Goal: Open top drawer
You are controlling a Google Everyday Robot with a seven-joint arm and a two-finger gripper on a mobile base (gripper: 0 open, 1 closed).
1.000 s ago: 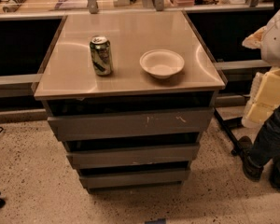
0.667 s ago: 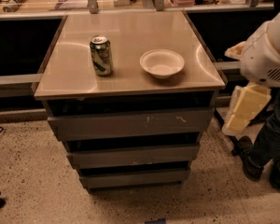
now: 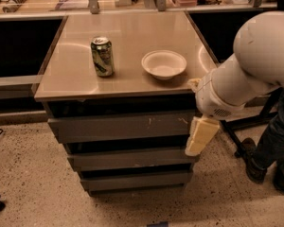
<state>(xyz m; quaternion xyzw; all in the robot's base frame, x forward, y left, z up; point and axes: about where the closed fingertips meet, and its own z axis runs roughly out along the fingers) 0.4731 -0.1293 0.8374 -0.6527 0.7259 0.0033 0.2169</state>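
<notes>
1. Located top drawer (image 3: 118, 126) directly under the surface (image 3: 132, 32): widest dark-grey front, whitish scratches right of centre, looks closed.
2. Noted two narrower drawer fronts (image 3: 130, 158) stacked at 6 o'clock of it, also closed.
3. Found hand (image 3: 199, 140) at 3 o'clock of top drawer, cream-coloured, pointing down, overlapping the drawer's right end. Cannot tell contact with the front. Released, not clenched.
4. Traced white arm (image 3: 248, 70) up from hand toward 2 o'clock, out of view.
5. Logged upright green can (image 3: 102, 56) on surface, at 9 o'clock of white bowl (image 3: 164, 64), apart from it.
</notes>
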